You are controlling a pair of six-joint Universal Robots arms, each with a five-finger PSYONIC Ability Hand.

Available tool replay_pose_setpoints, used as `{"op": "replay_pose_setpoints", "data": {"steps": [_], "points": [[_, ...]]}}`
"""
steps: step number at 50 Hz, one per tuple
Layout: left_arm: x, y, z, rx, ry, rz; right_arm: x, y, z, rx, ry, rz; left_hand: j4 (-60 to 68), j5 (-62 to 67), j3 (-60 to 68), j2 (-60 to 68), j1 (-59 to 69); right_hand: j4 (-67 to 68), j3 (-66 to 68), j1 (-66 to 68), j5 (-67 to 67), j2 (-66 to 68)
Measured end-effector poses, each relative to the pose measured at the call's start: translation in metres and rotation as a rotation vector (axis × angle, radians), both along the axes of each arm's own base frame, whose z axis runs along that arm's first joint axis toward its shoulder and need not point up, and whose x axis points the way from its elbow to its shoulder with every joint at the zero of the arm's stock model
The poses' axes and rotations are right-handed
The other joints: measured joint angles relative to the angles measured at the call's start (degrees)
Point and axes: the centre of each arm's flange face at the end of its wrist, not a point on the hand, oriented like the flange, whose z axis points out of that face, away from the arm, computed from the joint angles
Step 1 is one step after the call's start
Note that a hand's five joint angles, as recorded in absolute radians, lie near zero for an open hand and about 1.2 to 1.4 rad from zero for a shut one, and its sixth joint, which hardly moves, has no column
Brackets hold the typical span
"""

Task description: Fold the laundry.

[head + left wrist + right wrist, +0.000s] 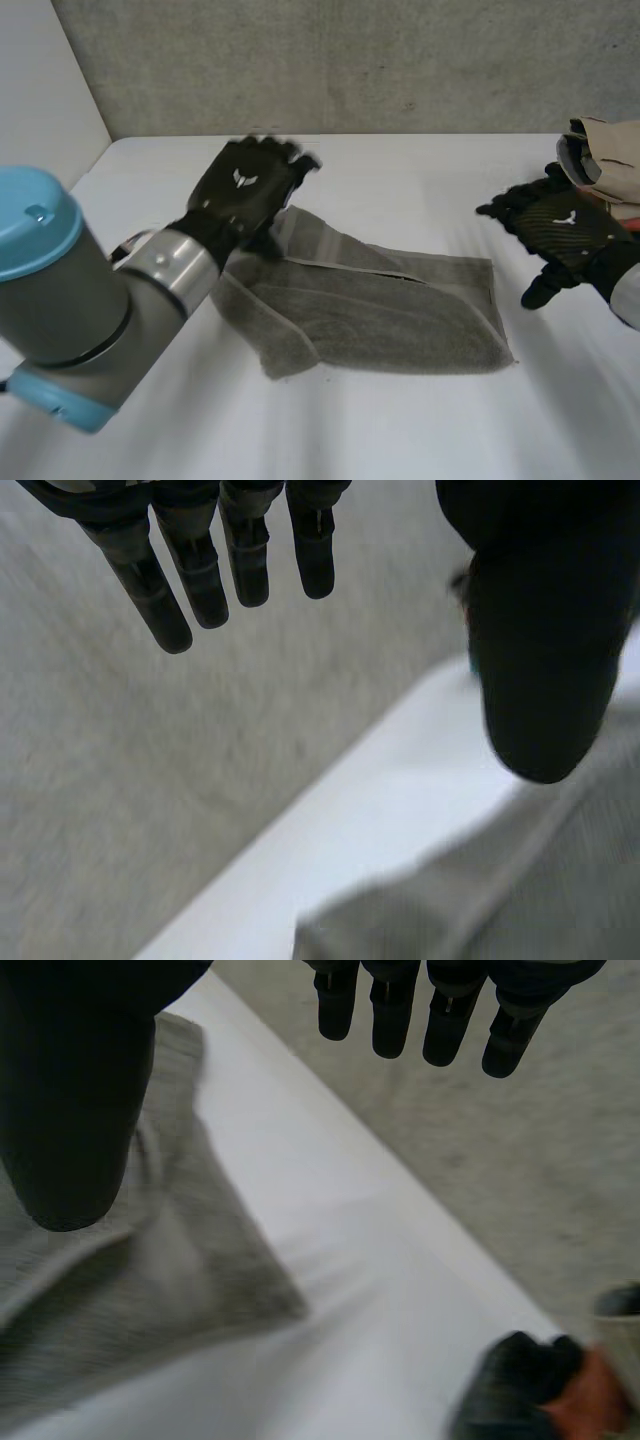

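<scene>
A grey towel (390, 315) lies folded and a little rumpled in the middle of the white table (420, 430). My left hand (245, 188) hovers over the towel's far left corner with straight fingers and nothing in it. In the left wrist view its fingers (195, 570) and thumb (545, 660) are spread apart above the towel (500, 900). To the right of the towel my right hand (562, 232) floats open, off the cloth. In the right wrist view its fingers (390, 1010) are straight and the towel's corner (150, 1280) lies beneath the thumb.
A pile of tan and dark cloth (605, 150) sits at the table's far right edge, just behind my right hand; it is also beyond my fingertips as the cloth pile (540, 1385). A grey wall (350, 60) backs the table.
</scene>
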Motion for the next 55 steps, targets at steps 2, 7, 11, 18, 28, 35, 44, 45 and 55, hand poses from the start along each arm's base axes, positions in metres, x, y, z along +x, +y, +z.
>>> {"op": "replay_pose_setpoints", "data": {"steps": [2, 7, 11, 18, 28, 35, 44, 45, 55], "points": [[0.013, 0.000, -0.013, -0.002, -0.099, 0.027, 0.008, 0.005, -0.003, 0.068, 0.006, 0.034, 0.00, 0.00, 0.00, 0.00, 0.00, 0.00, 0.00, 0.00, 0.00, 0.00], [0.038, -0.011, -0.036, -0.018, -0.290, 0.075, 0.032, 0.026, -0.016, 0.166, 0.053, 0.120, 0.15, 0.41, 0.13, 0.14, 0.08, 0.00, 0.00, 0.00, 0.00, 0.00], [0.054, -0.032, -0.053, -0.024, -0.388, 0.093, 0.047, 0.047, -0.031, 0.200, 0.107, 0.161, 1.39, 2.14, 0.94, 1.02, 0.44, 0.00, 0.00, 0.00, 0.00, 0.00], [0.064, -0.070, -0.086, 0.007, -0.412, 0.021, 0.061, 0.076, -0.055, 0.157, 0.166, 0.177, 11.34, 11.91, 10.73, 10.77, 10.80, 0.00, 0.00, 0.00, 0.00, 0.00], [0.061, -0.118, -0.119, 0.018, -0.396, -0.009, 0.065, 0.089, -0.072, 0.047, 0.212, 0.092, 15.07, 15.46, 14.31, 14.32, 14.28, -0.01, 0.01, 0.00, 0.00, -0.01], [0.071, -0.139, -0.129, -0.020, -0.448, 0.033, 0.063, 0.085, -0.080, 0.029, 0.219, 0.060, 21.54, 21.68, 20.94, 21.20, 21.39, 4.11, 4.24, 2.57, 4.10, 4.24], [0.074, -0.147, -0.138, -0.042, -0.482, 0.044, 0.062, 0.074, -0.088, 0.023, 0.221, 0.036, 26.08, 26.23, 25.67, 25.75, 25.59, 13.98, 13.81, 12.73, 13.81, 12.98], [0.074, -0.147, -0.139, -0.040, -0.482, 0.043, 0.062, 0.074, -0.088, 0.024, 0.221, 0.036, 26.20, 26.35, 25.82, 25.91, 25.71, 14.91, 15.04, 13.93, 14.71, 14.32], [0.073, -0.146, -0.143, -0.038, -0.486, 0.039, 0.060, 0.061, -0.088, -0.009, 0.226, -0.003, 51.28, 49.60, 50.11, 50.75, 48.45, 55.57, 55.39, 52.06, 54.11, 54.85]]}}
